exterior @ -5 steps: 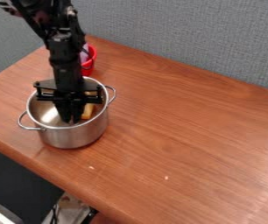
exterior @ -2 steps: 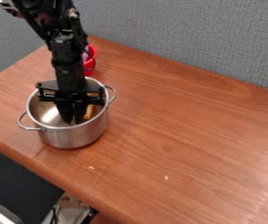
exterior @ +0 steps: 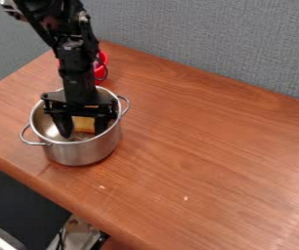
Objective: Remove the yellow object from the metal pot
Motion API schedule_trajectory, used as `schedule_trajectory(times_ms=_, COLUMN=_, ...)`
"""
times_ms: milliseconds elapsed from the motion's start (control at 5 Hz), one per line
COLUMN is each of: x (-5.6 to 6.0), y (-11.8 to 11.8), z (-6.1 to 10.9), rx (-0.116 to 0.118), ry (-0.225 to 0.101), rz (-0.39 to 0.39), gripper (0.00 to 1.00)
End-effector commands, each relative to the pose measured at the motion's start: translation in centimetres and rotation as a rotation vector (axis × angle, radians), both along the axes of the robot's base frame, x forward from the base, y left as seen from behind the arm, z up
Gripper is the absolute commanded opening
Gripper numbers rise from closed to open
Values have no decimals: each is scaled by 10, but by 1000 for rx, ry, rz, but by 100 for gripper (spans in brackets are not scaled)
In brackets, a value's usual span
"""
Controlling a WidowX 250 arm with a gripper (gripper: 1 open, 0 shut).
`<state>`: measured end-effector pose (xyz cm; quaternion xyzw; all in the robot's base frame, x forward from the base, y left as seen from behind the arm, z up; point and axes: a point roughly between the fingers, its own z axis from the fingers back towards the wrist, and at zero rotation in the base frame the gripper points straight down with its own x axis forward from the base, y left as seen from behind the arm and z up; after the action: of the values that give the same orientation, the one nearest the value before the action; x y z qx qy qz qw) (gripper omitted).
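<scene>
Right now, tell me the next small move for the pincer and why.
Probably close on the yellow object. The pincer hangs inside the metal pot with its jaws spread, the yellow block showing between the fingers and still down in the pot. Nothing is gripped, so lifting would likely leave it behind.

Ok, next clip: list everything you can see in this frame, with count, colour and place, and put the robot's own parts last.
metal pot: one, shiny silver, near the left end of the table, loop handles at the rim.
yellow object: one, yellow-orange, inside the pot, between the tool's fingers.
red bowl: one, red, behind the pot near the table's back edge, mostly hidden by the arm.
table: one, brown wood, fills most of the view.
wall: grey-blue, textured, behind the table.
arm: one, black, coming down from the upper left over the pot.
tool: one, black, pointing down into the pot, jaws open on either side of the yellow object.
</scene>
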<state>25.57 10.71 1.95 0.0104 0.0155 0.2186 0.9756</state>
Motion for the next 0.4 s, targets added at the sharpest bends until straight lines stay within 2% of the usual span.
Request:
schedule_trajectory(times_ms=0, x=2, y=-1, z=2, rx=15, ry=-11, rz=-23, gripper=0)
schedule_trajectory(times_ms=200, x=2, y=-1, z=1, rx=18, ry=-11, rz=-27, gripper=0)
